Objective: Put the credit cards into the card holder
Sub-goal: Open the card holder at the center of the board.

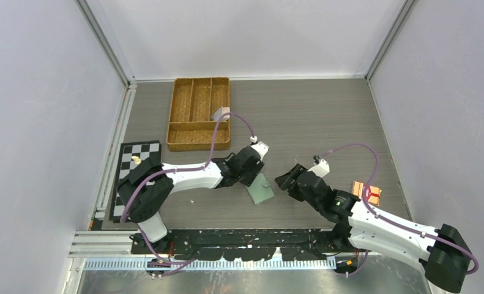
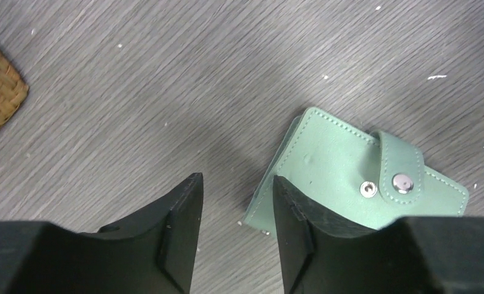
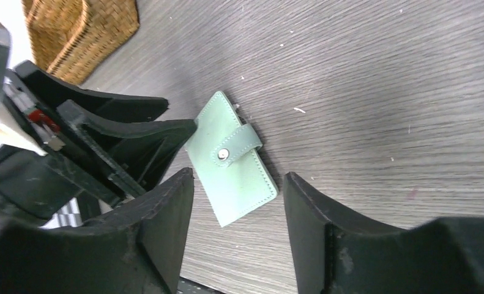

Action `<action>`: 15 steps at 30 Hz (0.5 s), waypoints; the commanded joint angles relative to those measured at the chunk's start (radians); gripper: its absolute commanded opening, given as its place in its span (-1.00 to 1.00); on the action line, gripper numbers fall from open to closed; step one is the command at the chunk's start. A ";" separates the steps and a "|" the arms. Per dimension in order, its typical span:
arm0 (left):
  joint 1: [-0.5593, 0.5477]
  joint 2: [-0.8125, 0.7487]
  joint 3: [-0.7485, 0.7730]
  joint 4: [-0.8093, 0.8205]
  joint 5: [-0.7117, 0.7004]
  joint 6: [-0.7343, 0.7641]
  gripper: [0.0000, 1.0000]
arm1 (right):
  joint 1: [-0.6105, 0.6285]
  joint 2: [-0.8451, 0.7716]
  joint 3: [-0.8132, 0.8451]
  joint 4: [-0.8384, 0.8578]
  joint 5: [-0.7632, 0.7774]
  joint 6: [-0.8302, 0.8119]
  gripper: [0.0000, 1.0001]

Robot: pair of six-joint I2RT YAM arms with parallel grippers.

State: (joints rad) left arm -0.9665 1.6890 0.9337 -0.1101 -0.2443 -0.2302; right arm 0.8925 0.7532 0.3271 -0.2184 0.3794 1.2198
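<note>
While the card holder (image 3: 233,159) is lying folded and unsnapped on the counter (image 1: 312,122) between the arms, the left end effector (image 2: 236,184) is hovering with jaws spread, one finger (image 2: 300,233) overlapping the holder's near edge (touching or not, I cannot tell). The right end effector (image 3: 238,184) is hanging just beside it, released and gripping nothing. Opening the holder seems to be the step in hand. One side should be pinning the body flat while the other is lifting the loose strap (image 2: 398,162), gently and without dragging. A silvery card (image 1: 221,114) is sitting well apart in the woven tray (image 1: 190,133).
</note>
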 commanded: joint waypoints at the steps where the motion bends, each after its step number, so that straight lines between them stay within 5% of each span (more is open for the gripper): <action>1: 0.005 -0.091 0.020 -0.092 -0.031 -0.056 -0.01 | -0.011 0.037 0.038 0.024 -0.027 -0.111 0.26; 9: 0.030 -0.183 -0.130 0.010 0.213 -0.380 0.05 | -0.057 0.160 -0.049 0.291 -0.248 -0.137 0.20; 15: 0.071 -0.216 -0.236 0.105 0.291 -0.489 0.04 | -0.142 0.270 -0.062 0.417 -0.402 -0.162 0.09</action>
State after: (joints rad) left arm -0.9192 1.5093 0.7330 -0.0940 -0.0334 -0.6029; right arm 0.7967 0.9749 0.2726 0.0383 0.1070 1.0954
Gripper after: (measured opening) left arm 0.522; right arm 0.556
